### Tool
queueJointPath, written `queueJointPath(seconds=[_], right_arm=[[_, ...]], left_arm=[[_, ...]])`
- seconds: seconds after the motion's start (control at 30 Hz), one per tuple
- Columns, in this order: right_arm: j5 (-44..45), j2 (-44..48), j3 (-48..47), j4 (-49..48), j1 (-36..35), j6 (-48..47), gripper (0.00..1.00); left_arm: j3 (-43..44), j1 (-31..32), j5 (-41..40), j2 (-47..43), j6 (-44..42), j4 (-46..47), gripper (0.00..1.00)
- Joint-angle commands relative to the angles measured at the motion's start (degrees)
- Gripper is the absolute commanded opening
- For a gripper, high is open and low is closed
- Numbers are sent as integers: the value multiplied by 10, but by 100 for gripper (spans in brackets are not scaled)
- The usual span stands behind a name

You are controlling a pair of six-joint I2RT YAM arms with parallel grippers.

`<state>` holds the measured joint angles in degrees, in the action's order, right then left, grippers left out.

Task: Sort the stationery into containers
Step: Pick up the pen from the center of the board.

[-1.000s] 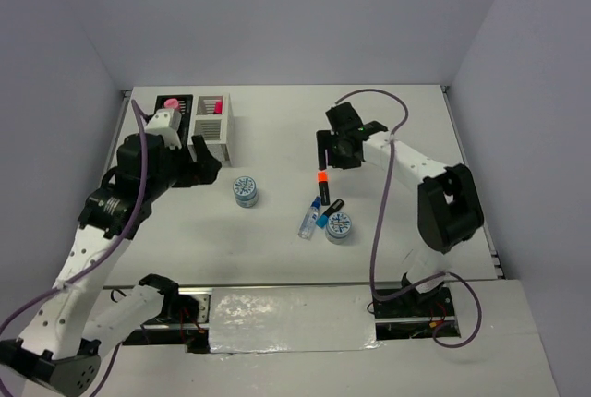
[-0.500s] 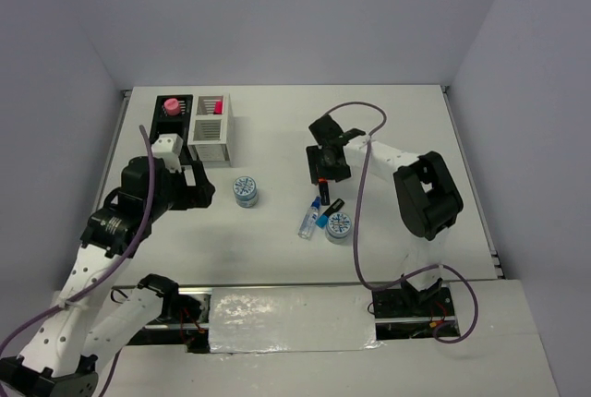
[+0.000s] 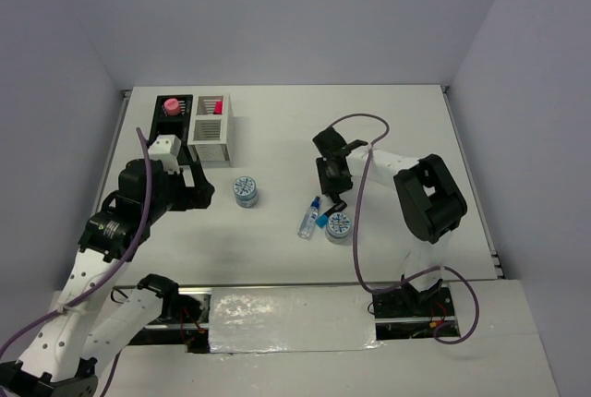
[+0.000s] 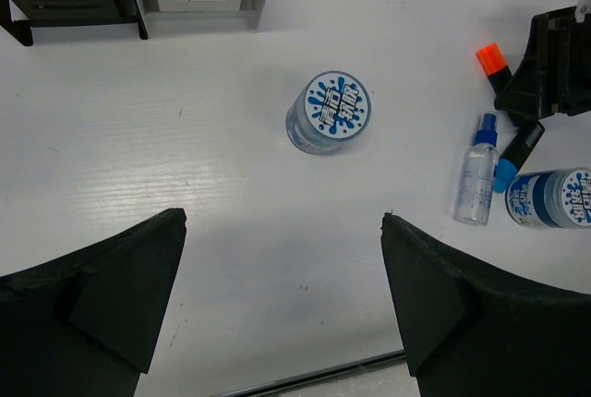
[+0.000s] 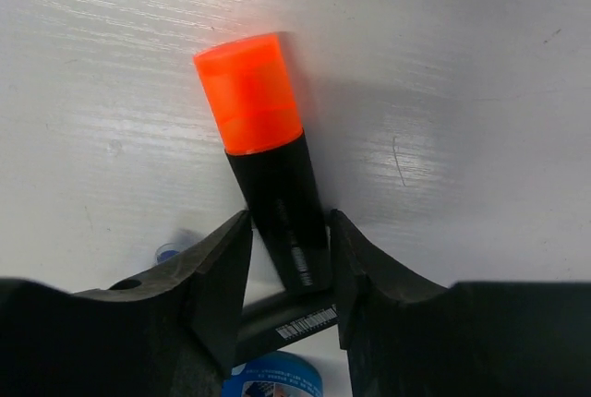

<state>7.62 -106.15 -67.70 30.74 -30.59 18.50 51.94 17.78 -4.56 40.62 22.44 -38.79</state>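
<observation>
Right gripper [image 5: 288, 231]: fingers [image 5: 222, 263] narrow, pressed against both sides of the orange-capped highlighter [image 5: 268, 166], gripping its black body just below the cap. The highlighter lies flat on the table [image 3: 277, 138], cap pointing away from the wrist. It has a bright orange cap and a black barrel with small white print near the jaws. Seen from above, this grasp is well to the right of the white box [image 3: 212, 134] and a bit nearer the arm bases.

Left gripper [image 4: 282, 305]: jaws spread wide, holding nothing, hovering above bare table just on the near side of the white box.

Other loose items, all placed from the white box:
- Round light-blue tin [image 3: 245, 191], blue splash pattern on its lid, upright, just near-right of the white box and closest to it.
- Clear tube [image 3: 308, 219] with blue cap, lying down, well to the right and nearer the bases.
- Blue-capped highlighter [image 4: 517, 152], black, lying just beside the tube on the side away from the white box; whether they touch I cannot tell.
- Second tin [image 3: 338, 226], same pattern, the loose item farthest from the white box, just beside the blue-capped highlighter.

Containers: the black box [image 3: 181, 122] is joined to the white box's left side, and both are slatted. The black box holds the pink-capped bottle [image 3: 171, 105]. The white box holds the pink-capped highlighter [image 3: 218, 107], pink end showing at the top.
</observation>
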Motion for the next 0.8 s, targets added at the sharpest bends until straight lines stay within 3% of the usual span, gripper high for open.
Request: queueJointPath(seconds=[0.0,0.13,0.27,0.4,0.5,0.77], right_arm=[[-11,18,27,-16,-3,7,45],[-12,22,35,-26,-3,-4,10],[-9,60,35,-47,-3,-22,8],[34,133,22,-59,-3,-41,4],[26,203,26,-68,-9,-42,3],[-73,379,114,-131,-78,-35,3]], left_arm=[[-4,1,6,-5,-8,24,99],[-1,1,10,0,-2,26,99],[-10,1,68,5,36,76,99],[-73,1,202,9,120,267,99],[-106,1,248,28,192,406,99],[-97,27,264,123,309,592,98]])
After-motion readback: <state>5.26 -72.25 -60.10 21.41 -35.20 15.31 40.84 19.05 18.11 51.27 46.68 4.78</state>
